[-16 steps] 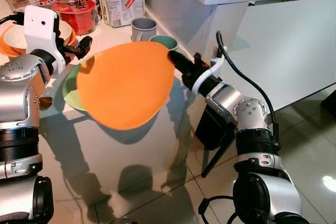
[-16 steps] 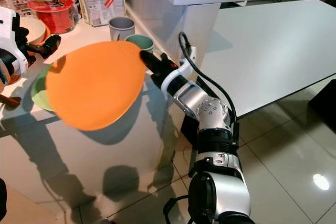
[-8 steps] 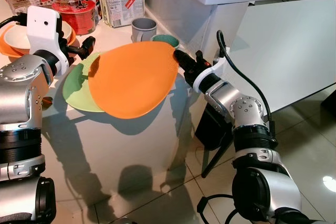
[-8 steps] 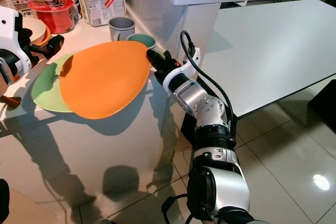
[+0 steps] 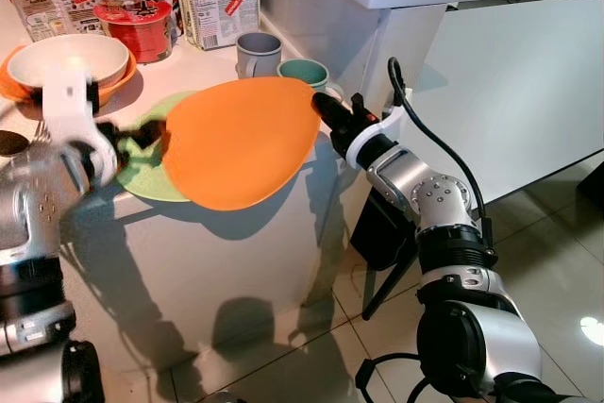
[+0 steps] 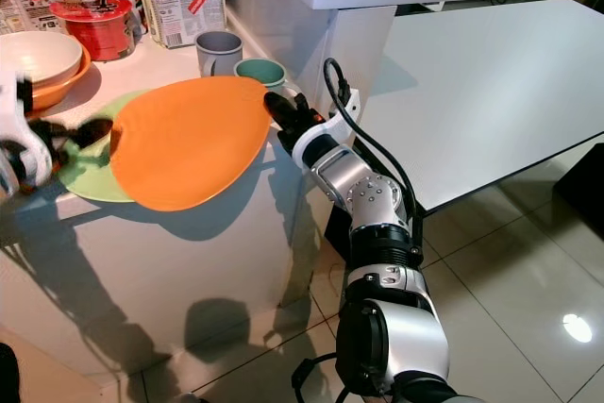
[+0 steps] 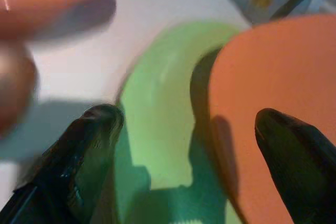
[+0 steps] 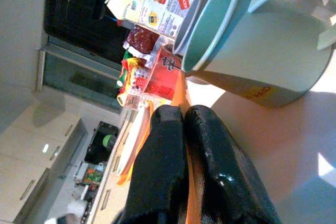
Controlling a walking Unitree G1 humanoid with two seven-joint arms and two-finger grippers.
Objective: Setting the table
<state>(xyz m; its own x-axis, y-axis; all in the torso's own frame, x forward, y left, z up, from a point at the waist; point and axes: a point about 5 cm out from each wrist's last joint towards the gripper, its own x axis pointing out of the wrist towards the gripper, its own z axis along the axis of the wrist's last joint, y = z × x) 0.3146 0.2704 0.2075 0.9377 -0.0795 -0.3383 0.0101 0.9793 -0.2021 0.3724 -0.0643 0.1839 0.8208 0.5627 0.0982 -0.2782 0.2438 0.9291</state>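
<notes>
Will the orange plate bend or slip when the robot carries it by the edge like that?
Probably not bend: the orange plate keeps its shape though the right gripper pinches only its rim. It might slip or sag, since the fingers hold one edge and the surface looks smooth. It seems light for its width.

Orange plate [image 5: 241, 139] lowered onto green plate [image 5: 142, 169] — left pincer [image 7: 189, 145] reached down to green plate's rim.

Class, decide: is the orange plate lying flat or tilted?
Tilted: the right tool pinches the orange plate by its rim, its far side over the green plate.
</notes>
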